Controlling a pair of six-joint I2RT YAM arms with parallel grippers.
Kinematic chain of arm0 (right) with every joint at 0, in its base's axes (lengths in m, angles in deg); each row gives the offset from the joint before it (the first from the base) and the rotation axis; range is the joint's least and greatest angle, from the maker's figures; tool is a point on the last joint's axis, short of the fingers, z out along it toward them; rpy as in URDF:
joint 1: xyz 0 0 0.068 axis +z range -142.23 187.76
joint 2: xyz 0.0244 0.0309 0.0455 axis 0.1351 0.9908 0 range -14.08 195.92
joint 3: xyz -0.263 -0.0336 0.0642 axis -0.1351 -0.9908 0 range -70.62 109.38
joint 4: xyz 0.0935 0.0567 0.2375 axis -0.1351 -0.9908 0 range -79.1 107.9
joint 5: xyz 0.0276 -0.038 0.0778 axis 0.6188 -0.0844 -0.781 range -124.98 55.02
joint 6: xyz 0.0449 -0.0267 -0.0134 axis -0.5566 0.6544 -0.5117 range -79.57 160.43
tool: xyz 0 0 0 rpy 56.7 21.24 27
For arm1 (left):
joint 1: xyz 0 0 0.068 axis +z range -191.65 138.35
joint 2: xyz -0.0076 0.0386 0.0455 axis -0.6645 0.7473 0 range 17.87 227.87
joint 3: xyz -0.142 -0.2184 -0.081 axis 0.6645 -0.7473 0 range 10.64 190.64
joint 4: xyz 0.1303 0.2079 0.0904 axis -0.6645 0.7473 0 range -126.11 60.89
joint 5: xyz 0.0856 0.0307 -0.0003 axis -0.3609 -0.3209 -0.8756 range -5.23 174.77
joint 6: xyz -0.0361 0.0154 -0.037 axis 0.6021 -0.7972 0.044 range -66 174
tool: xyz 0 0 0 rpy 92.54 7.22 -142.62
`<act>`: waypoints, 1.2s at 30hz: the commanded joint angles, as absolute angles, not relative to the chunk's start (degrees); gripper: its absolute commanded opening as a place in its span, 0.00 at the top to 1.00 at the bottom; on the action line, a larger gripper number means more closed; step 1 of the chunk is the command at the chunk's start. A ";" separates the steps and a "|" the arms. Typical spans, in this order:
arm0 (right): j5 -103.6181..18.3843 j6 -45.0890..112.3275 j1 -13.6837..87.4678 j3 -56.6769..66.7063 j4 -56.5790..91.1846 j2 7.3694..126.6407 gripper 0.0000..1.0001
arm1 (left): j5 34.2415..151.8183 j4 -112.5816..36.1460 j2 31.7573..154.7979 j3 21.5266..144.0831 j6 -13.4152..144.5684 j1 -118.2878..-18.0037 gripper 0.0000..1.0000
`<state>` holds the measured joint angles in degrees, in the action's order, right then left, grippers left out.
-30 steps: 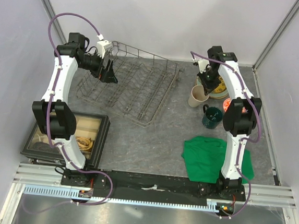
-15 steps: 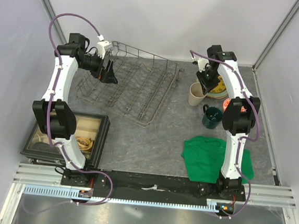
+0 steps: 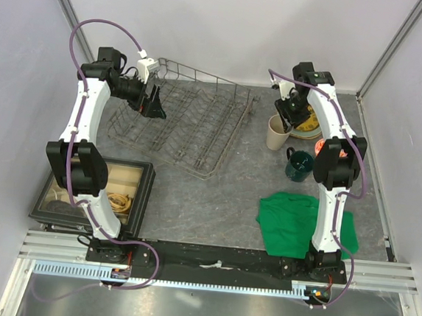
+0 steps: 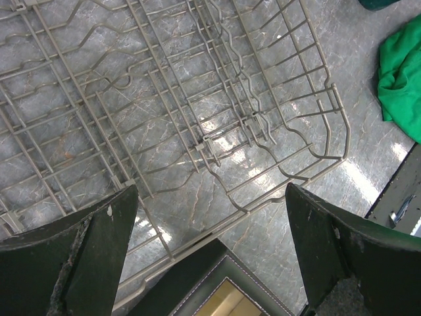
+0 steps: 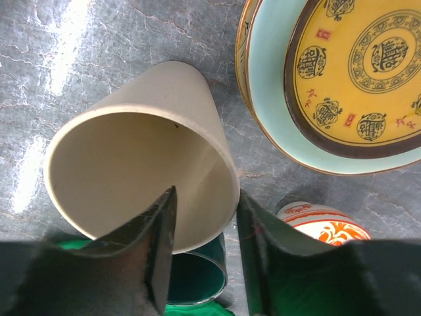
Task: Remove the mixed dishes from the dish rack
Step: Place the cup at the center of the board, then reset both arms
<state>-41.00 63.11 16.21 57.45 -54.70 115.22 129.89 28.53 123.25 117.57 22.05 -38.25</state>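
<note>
The grey wire dish rack point(image 3: 184, 122) lies at the back left with no dishes in it; it fills the left wrist view point(image 4: 197, 85). My left gripper point(image 3: 155, 103) hangs open and empty over its near left part point(image 4: 210, 257). At the back right stand the tall beige cup point(image 3: 276, 134), the dark green mug point(image 3: 299, 166), the red-and-white bowl point(image 3: 320, 147) and the stacked plates point(image 3: 311, 124). My right gripper point(image 5: 207, 257) straddles the cup's rim point(image 5: 131, 164), one finger inside and one outside, with a gap showing. The yellow-patterned plate point(image 5: 362, 66) lies on the mint-green plate point(image 5: 270, 72).
A black-framed compartment tray point(image 3: 142, 189) sits at the near left, its corner under my left gripper point(image 4: 210, 276). A green cloth point(image 3: 294, 221) lies at the near right, just in front of the mug point(image 5: 197, 276) and bowl point(image 5: 322, 220).
My right gripper has opened partway at the beige cup's rim. The left arm and the dishes have not moved.
</note>
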 commanded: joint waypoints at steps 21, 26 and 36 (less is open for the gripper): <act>-44.03 59.60 16.11 58.41 -49.26 101.07 0.34 | 128.37 24.80 122.02 118.66 23.05 -38.31 0.01; -41.49 57.67 16.11 52.53 -42.32 92.99 0.32 | 124.77 18.22 118.87 114.44 25.78 -38.31 0.01; -35.68 53.45 15.59 39.88 -26.25 81.20 0.05 | 119.05 3.62 115.08 106.88 35.08 -38.39 0.01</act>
